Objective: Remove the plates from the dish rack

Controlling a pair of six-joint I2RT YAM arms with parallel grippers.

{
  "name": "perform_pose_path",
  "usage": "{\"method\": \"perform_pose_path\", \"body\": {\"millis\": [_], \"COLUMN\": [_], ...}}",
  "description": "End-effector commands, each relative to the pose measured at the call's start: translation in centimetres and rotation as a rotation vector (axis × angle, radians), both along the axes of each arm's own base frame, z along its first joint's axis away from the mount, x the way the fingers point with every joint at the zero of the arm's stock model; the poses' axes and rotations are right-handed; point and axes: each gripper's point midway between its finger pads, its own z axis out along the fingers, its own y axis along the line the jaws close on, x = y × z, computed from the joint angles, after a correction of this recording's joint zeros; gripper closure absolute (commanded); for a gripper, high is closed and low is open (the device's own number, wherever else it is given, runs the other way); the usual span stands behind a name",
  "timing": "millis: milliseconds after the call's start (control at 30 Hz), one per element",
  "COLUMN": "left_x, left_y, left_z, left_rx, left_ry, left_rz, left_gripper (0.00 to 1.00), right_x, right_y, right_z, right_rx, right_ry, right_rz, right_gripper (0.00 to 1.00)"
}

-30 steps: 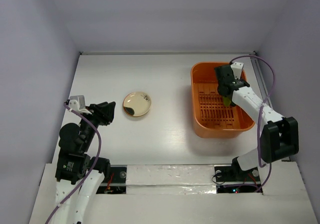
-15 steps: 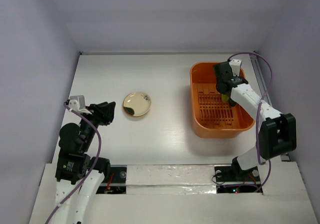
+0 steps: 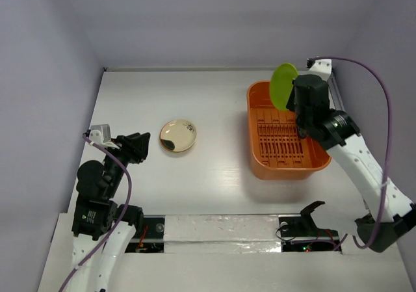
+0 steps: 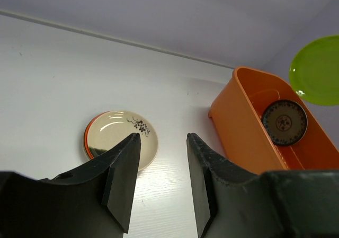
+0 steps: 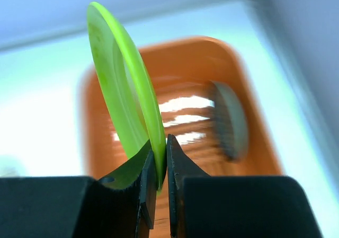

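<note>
One green plate [image 3: 283, 86], gripped — one patterned plate [image 4: 285, 122], racked

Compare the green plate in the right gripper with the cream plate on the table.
The green plate is plain; the cream plate bears a dark floral sprig. The green plate stands on edge above the dish rack; the cream plate lies flat on the table. The right gripper pinches the green plate's rim; nothing grips the cream plate. Both are round.
</note>
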Motion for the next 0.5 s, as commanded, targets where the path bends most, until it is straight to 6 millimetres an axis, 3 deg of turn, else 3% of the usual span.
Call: {"method": "perform_pose_path", "body": {"millis": [0, 67, 100, 167, 200, 267, 300, 367, 433, 467], "left_x": [0.2, 0.2, 0.2, 0.2, 0.3, 0.3, 0.3, 0.3, 0.3, 0.3], "left_y": [-0.2, -0.2, -0.2, -0.1, -0.1, -0.1, 0.0, 0.0, 0.0, 0.0], "left_z": [1.1, 1.0, 1.0, 1.0, 1.0, 0.9, 0.9, 0.9, 1.0, 1.0], "left_rx": [-0.010, -0.011, -0.011, -0.010, -0.010, -0.010, -0.010, -0.009, -0.010, -0.009], "left_ry": [-0.046, -0.043, -0.044, -0.041, -0.041, -0.038, -0.038, -0.039, -0.040, -0.042], "left_rz": [-0.010, -0.012, -0.007, -0.006, -0.004, -0.003, 0.001, 0.001, 0.002, 0.002], "left_gripper": [0.63, 0.63, 0.63, 0.63, 0.63, 0.63, 0.63, 0.63, 0.63, 0.63], "right_x": [-0.3, -0.5, -0.1, -0.2, 0.7, 1.0, 1.4, 1.7, 2.5, 2.8], "right_y": [7.1, 12.8, 15.0, 19.4, 21.4, 24.5, 26.5, 29.0, 31.3, 32.1], "right_z": [4.1, 4.7, 2.9, 2.1, 0.3, -0.5, -2.2, -3.0, -5.7, -6.1], "right_rx": [0.220, 0.355, 0.371, 0.437, 0.437, 0.484, 0.489, 0.533, 0.572, 0.598], "right_ry": [-0.157, -0.188, -0.147, -0.129, -0.084, -0.061, -0.023, -0.009, 0.060, 0.057], "right_rz": [0.282, 0.477, 0.520, 0.611, 0.631, 0.683, 0.703, 0.749, 0.766, 0.778], "right_gripper": [1.00, 1.00, 1.00, 1.00, 1.00, 1.00, 1.00, 1.00, 1.00, 1.00]}}
